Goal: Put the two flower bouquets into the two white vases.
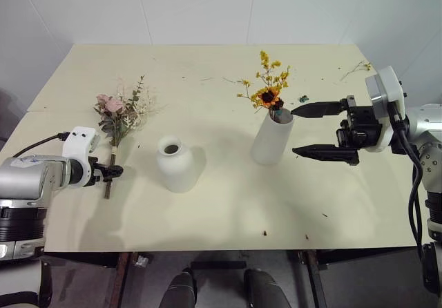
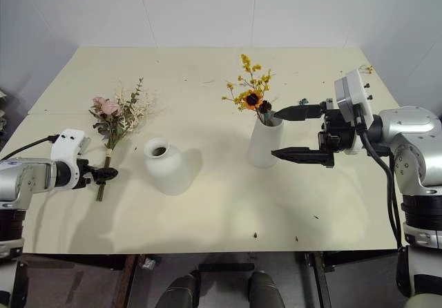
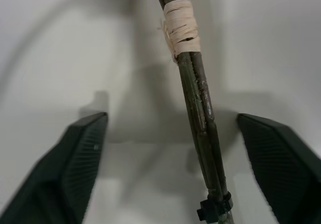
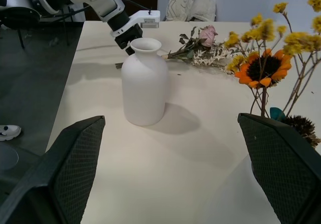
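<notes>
Pink rose bouquet (image 1: 121, 114) lies flat on the table (image 1: 228, 211) at the left side, heads toward the far edge, stems toward the near edge. Left gripper (image 3: 170, 158) is down at the stem end, jaws apart with the bundled stems (image 3: 200, 118) running between them, nothing clamped that I can see. It straddles the bare stems just below the tape wrap (image 3: 181, 29).

Handling guess: the bunch looks light and top-heavy, with stems stiff enough to lift as one piece since they're bound. Heads and cream sprigs look fragile and likely to shed. Take hold on the bare stems near the wrap; lower down the bunch will probably droop and swing. Smooth round stems could roll in the jaws, so centre them first.

Containers: tall cylinder vase (image 1: 271, 139), centre-right, already holds the yellow-orange bouquet (image 1: 269, 87), standing upright out of the mouth. Short narrow-neck vase (image 1: 175, 164), centre-left and nearer, looks empty, so that's the target. The neck is tight and the stems will need to go in near vertical; the vase could tip if nudged.

Right gripper (image 1: 324, 130) hangs just right of the tall vase, jaws wide, holding nothing
</notes>
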Motion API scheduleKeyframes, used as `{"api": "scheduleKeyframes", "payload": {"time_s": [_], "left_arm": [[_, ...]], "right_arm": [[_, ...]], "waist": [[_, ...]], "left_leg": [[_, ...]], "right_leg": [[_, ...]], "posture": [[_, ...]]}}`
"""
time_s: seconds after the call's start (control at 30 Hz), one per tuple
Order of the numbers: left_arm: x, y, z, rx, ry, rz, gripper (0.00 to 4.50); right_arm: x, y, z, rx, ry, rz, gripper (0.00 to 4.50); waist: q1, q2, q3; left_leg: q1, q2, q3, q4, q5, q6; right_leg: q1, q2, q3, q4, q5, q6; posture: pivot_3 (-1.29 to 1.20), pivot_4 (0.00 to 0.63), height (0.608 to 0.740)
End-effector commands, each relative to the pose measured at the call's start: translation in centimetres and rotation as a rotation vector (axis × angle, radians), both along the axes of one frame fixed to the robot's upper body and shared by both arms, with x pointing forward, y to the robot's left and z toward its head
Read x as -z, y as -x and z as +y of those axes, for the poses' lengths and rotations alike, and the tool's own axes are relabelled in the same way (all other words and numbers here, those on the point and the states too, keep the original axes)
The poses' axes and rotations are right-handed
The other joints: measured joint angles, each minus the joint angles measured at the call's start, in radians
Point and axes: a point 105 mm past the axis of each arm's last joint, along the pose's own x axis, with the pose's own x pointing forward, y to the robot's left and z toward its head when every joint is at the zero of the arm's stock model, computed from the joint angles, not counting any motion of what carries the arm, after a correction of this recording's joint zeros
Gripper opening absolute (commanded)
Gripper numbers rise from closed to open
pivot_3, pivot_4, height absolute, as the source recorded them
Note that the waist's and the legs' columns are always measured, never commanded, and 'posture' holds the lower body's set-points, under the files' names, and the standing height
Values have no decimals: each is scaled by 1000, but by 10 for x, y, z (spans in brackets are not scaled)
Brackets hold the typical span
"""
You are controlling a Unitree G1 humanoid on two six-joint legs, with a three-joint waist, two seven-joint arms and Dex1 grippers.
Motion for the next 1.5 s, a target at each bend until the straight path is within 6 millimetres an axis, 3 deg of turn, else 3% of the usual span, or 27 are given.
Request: {"api": "scheduleKeyframes", "payload": {"time_s": [0.03, 0.33, 0.4, 0.5, 0.57, 0.63, 0.77, 0.93, 1.23, 1.5], "left_arm": [[-8, 0, 4, 10, -17, -7, 2759], [-25, -7, 13, 9, -31, -78, 56], [-30, -12, 12, 4, -19, -127, 42], [-62, -30, 6, -19, 100, -393, 42], [-101, -36, -12, 81, 236, -680, 42], [-133, -28, -28, 203, 319, -920, 42], [-168, -3, -69, 461, 504, -1138, 42], [-178, 16, -110, 683, 622, -1144, 42], [-171, 21, -137, 809, 748, -1091, 42], [-163, 30, -145, 865, 786, -1030, 42]], "right_arm": [[-9, 5, -1, -19, -18, -41, 4500], [-6, 0, -2, 15, -35, -44, 4500], [-6, -1, -4, 23, -37, -44, 4500], [-4, -4, -7, 58, -50, -43, 4500], [-1, -7, -10, 96, -61, -45, 4500], [1, -10, -13, 126, -66, -51, 4500], [4, -13, -16, 163, -77, -62, 4500], [4, -12, -18, 180, -86, -66, 4500], [5, -7, -21, 211, -97, -71, 4500], [6, -5, -23, 237, -108, -72, 4500]], "waist": [[1, 0, 0], [1, 0, 0], [2, 0, 0], [5, 0, 0], [7, -1, 0], [7, -1, 0], [4, -1, 0], [4, -1, 0], [4, -1, 0], [4, -1, 0]], "left_leg": [[0, 0, 0, 0, 0, 0], [0, 0, 0, -1, 0, 0], [0, 0, 0, -1, 0, 0], [0, 0, 0, -1, 0, 0], [-3, 0, -2, 1, 0, 0], [-4, 0, -2, 3, 0, 0], [-6, 0, -1, 6, -1, -1], [-5, 0, -1, 8, -2, -1], [-5, 0, -1, 11, -2, 0], [-5, 0, -1, 10, -2, 0]], "right_leg": [[0, 0, 0, 0, 0, 0], [-1, 0, 0, 0, 0, 0], [-1, 0, 0, 0, 0, 0], [-1, 0, 0, 0, 0, 0], [-1, 0, -2, 0, 0, 0], [-1, -1, -2, -1, 1, 1], [-1, -1, -2, -1, 1, 1], [0, -1, -2, 0, 1, 2], [1, 0, -1, 0, 3, 3], [1, 0, -1, 0, 3, 3]], "posture": [[0, 150, 740], [0, 150, 740], [0, 150, 740], [0, 150, 740], [0, 150, 740], [0, 150, 740], [0, 150, 740], [0, 150, 740], [0, 150, 740], [0, 150, 740]]}}
